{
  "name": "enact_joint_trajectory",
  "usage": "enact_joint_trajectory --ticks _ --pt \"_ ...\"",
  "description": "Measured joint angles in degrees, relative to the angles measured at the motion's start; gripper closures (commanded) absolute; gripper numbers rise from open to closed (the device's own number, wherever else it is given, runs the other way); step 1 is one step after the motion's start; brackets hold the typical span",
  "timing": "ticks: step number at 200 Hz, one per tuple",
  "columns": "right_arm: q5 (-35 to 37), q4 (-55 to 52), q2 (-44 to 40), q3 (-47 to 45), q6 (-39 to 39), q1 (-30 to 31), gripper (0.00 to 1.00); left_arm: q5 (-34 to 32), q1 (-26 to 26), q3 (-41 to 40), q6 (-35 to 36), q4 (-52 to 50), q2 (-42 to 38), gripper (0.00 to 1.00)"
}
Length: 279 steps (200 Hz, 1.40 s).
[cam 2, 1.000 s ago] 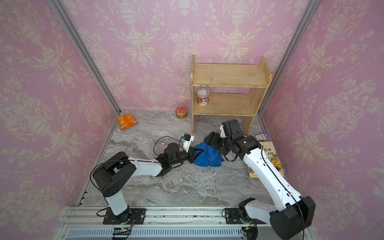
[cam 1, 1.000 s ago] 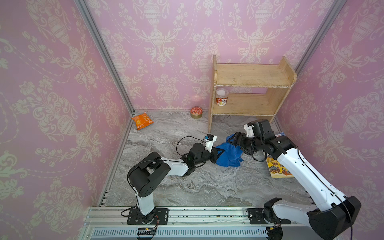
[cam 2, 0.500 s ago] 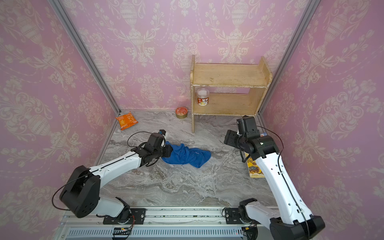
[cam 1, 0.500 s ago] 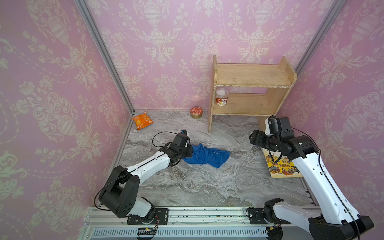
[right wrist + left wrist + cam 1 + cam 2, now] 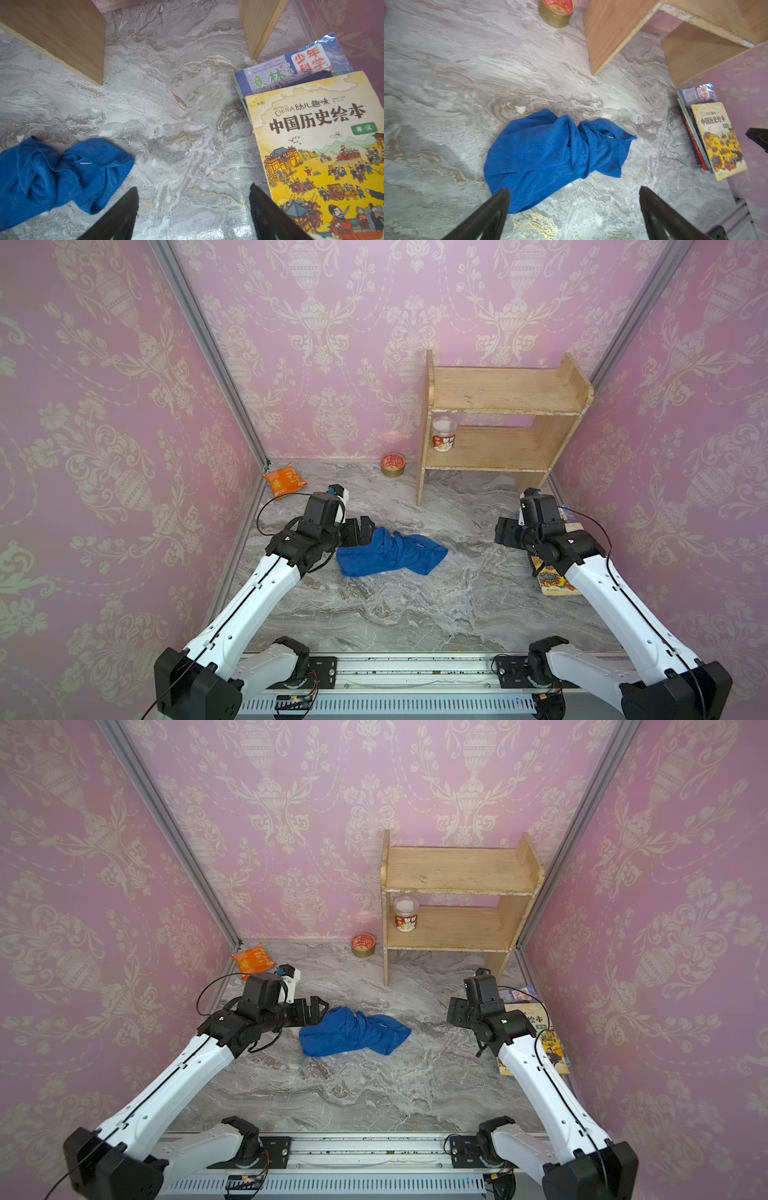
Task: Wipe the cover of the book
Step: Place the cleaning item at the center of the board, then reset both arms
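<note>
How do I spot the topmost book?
Find the wooden two-tier shelf against the back wall. Near its right leg, books lie stacked on the grey marble floor. The top one is a yellow picture book with cartoon crowds; the magazine beneath is blue.

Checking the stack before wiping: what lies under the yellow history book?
A blue magazine pokes out beneath the yellow book, plus a few more spines. Their covers are mostly hidden.

We log a plain blue cloth [image 5: 390, 551], a book [image 5: 311, 145] with a yellow illustrated cover, a grey veined marble tabletop [image 5: 395, 614], pink cream-damask walls [image 5: 332, 344], an orange packet [image 5: 283, 480] and a red-topped gold tin [image 5: 392, 464].
</note>
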Motion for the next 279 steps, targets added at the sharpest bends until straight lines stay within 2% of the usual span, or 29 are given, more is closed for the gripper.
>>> enact_joint_trajectory --ticks 35,75,108,145,167,188,239,257,263,279 --pt "2.8 12.2 -3.7 -12.7 -5.5 0.0 0.13 -16.7 0.3 -11.4 3.3 9.1 -7.5 0.01" --pt "7.8 26.0 -6.9 -26.8 -9.4 0.0 0.13 -34.9 2.1 -27.4 8.2 26.3 -9.4 0.01" --pt "8.4 33.9 -6.8 -31.1 -11.9 0.0 0.13 -43.5 2.2 -37.8 10.5 38.6 -9.8 0.01" --pt "9.3 50.8 -4.4 -39.2 -13.5 -0.1 0.12 -47.7 4.3 -40.9 15.9 52.7 -7.8 0.0" --pt "9.4 57.9 1.0 -39.8 -14.7 -0.3 0.12 -48.7 7.2 -43.8 17.3 63.5 -0.3 0.01" --pt "8.5 64.2 5.6 -39.5 -16.1 -0.3 0.11 -48.0 7.8 -48.1 19.6 73.0 6.9 0.01" --pt "7.5 75.2 14.5 -36.6 -20.3 -1.3 0.07 -47.7 8.8 -44.1 24.3 82.1 14.9 0.01" --pt "7.4 76.7 14.7 -36.5 -20.6 -1.9 0.06 -47.8 8.8 -43.7 26.4 83.3 14.9 0.01" --pt "6.9 76.1 14.1 -36.5 -20.5 -2.3 0.02 -47.8 8.8 -43.7 26.7 83.2 14.5 0.01" --pt "5.3 76.0 12.7 -36.5 -20.3 -3.5 0.01 -47.1 9.1 -44.5 27.0 83.3 12.2 0.01"
